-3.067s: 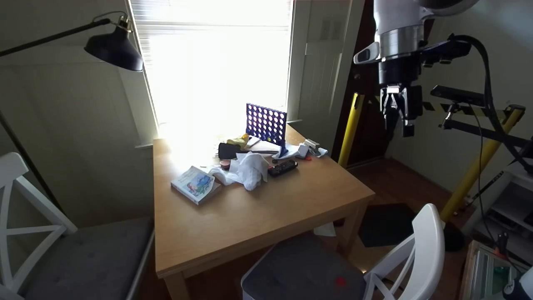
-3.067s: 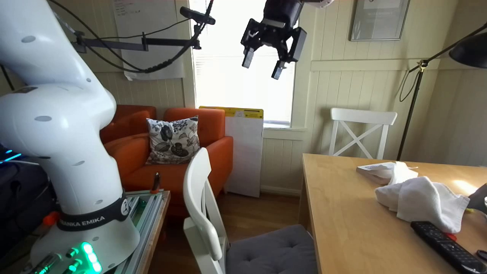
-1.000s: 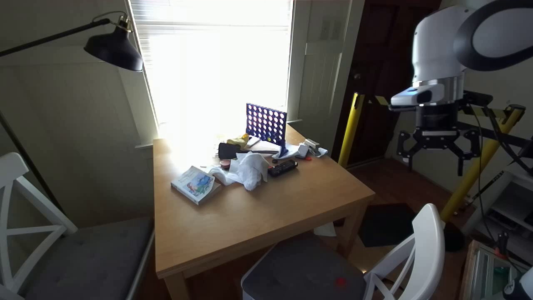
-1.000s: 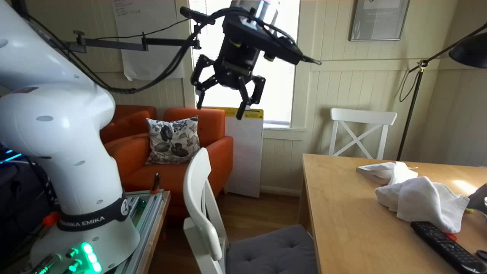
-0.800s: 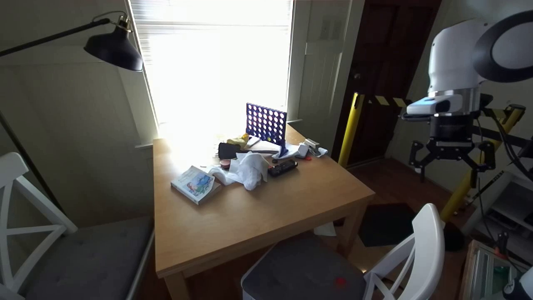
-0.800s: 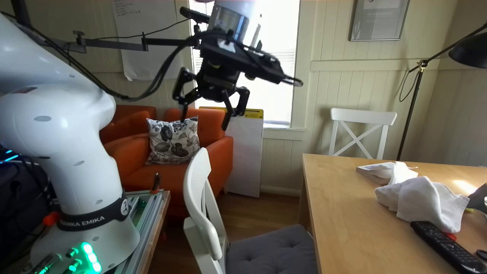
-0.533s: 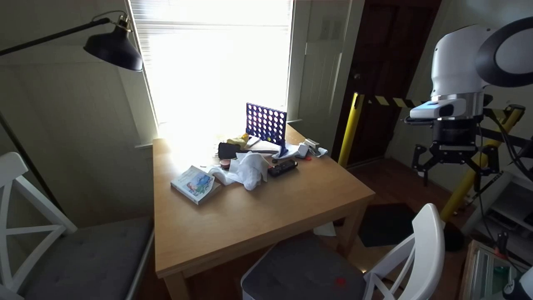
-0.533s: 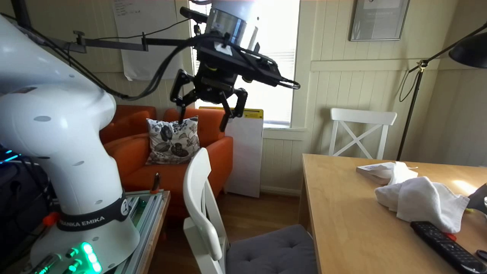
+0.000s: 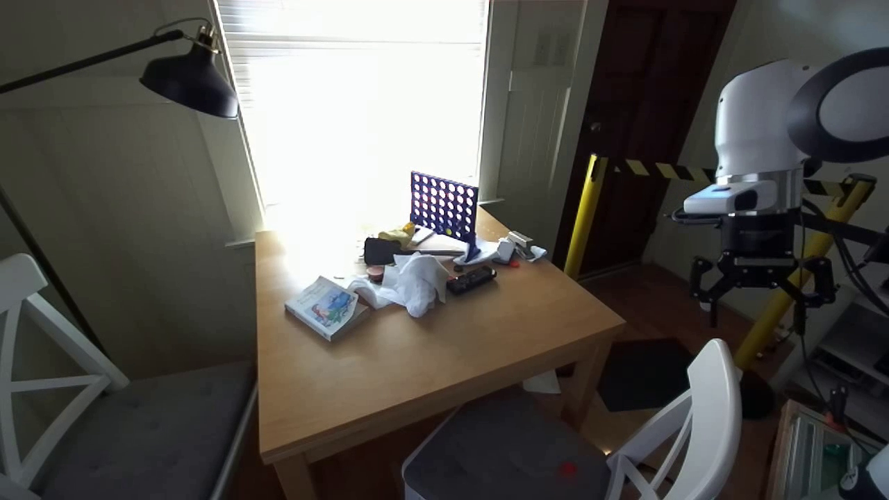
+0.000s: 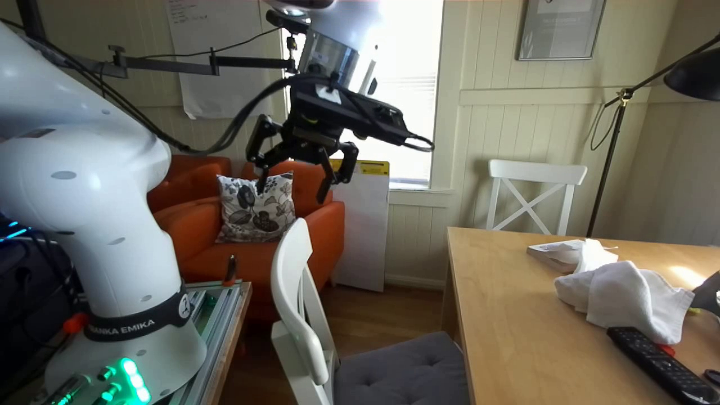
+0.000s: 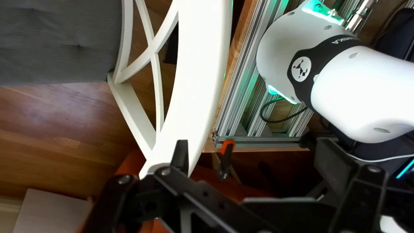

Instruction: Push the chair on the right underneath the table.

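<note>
White chair [image 9: 555, 451], lower right of an exterior view: likely stiff, middling weight, slidable; I'd push at its top rail [image 9: 719, 410]. My gripper [image 9: 757, 323]: spread wide, holding nothing.

Beside the table [image 9: 430, 357], we find the chair [image 9: 566, 448] barring low passage. Over the table's edge on that side, we have open room; farther across the table, book [image 9: 325, 307], cloth [image 9: 420, 286], remote [image 9: 472, 280] and grid [image 9: 444, 206] stand in our way.
</note>
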{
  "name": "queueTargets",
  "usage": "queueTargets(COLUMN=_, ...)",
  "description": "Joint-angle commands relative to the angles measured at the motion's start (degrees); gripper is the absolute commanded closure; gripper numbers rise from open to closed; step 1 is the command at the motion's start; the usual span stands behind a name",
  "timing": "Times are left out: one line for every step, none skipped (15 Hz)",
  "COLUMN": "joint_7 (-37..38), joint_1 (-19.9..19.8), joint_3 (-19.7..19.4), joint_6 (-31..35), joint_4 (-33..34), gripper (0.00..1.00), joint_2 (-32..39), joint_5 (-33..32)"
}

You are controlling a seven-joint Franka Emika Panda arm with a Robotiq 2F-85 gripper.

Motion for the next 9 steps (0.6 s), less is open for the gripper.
queueTargets(joint_7=-4.2, joint_1=0.0, joint_3=-0.4, joint_6=5.2, joint_4=-7.8, gripper=0.0, joint_2=-2.6, joint_5=1.3)
queueTargets(joint_7=-4.7, joint_1=-0.3, joint_3=-0.5, joint_6=7.1, joint_4=-9.8, gripper=0.0, joint_2=-3.4, joint_5=1.4)
queueTargets(joint_7=-5.6, joint_1=0.3, joint_3=-0.8, joint_6=6.8, joint_4=-5.0, gripper=0.0, joint_2=0.8, joint_5=2.0)
queueTargets(joint_7=-5.9, joint_1=0.2, joint_3=-0.6, joint_6=8.9, joint_4=-6.2, gripper=0.0, joint_2=0.4, joint_5=2.1)
queueTargets(joint_7=-6.1, joint_1=0.4, joint_3=-0.8, joint_6=10.7, joint_4=-6.2, gripper=0.0, joint_2=0.4, joint_5=3.2)
queueTargets(joint_7=-6.0, joint_1=0.4, joint_3=-0.7, joint_6=12.5, joint_4=-6.2, gripper=0.0, joint_2=0.7, joint_5=4.1)
queueTargets(joint_7=-5.9, joint_1=0.6, joint_3=-0.5, joint_6=14.6, joint_4=-6.1, gripper=0.0, joint_2=1.1, joint_5=5.0)
queueTargets(joint_7=-6.1, joint_1=0.9, joint_3=-0.4, joint_6=16.6, joint_4=-6.2, gripper=0.0, joint_2=1.5, joint_5=5.9)
queueTargets(joint_7=-6.1, joint_1=1.0, joint_3=-0.2, joint_6=17.9, joint_4=-6.2, gripper=0.0, joint_2=2.1, joint_5=6.1)
